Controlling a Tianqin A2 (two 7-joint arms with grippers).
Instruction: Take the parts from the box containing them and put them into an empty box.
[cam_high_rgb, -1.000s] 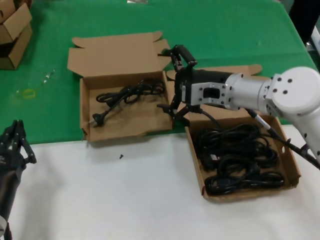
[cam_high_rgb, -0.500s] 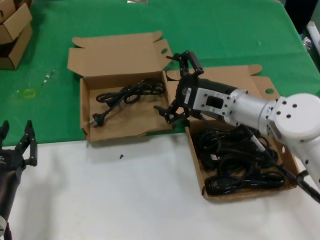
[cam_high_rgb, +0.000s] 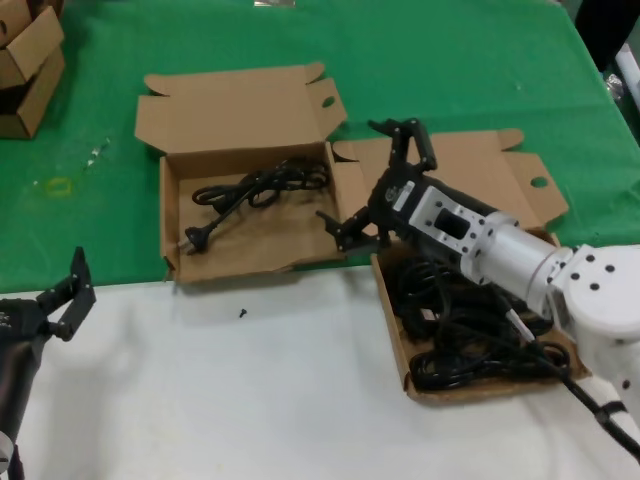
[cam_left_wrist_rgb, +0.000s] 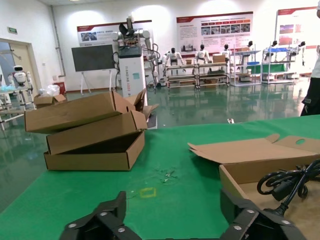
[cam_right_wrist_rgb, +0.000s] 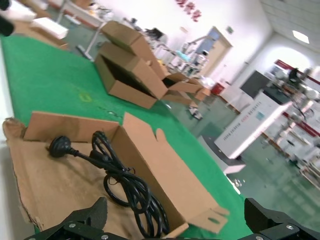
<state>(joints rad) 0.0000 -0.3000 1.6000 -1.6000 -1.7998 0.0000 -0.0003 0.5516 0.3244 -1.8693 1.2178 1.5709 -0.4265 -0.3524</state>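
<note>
The box containing the parts (cam_high_rgb: 495, 388) lies at the right, filled with coiled black power cables (cam_high_rgb: 470, 310). The other box (cam_high_rgb: 250, 268), at the left with a sagging front wall, holds one black cable (cam_high_rgb: 255, 185), which also shows in the right wrist view (cam_right_wrist_rgb: 120, 175) and the left wrist view (cam_left_wrist_rgb: 290, 182). My right gripper (cam_high_rgb: 375, 185) hangs open and empty between the two boxes, over the right box's far left corner; its jaws (cam_right_wrist_rgb: 175, 225) are spread wide. My left gripper (cam_high_rgb: 62, 300) waits open at the lower left, seen wide apart (cam_left_wrist_rgb: 175, 222).
Stacked cardboard boxes (cam_high_rgb: 25, 60) stand at the far left on the green mat, also seen in the left wrist view (cam_left_wrist_rgb: 90, 132). A small black speck (cam_high_rgb: 242, 313) lies on the white tabletop (cam_high_rgb: 250, 400) in front of the left box.
My right gripper has drawn back to the right, from the left box's right edge toward the right box, still empty. The left gripper has shifted slightly right and spread open.
</note>
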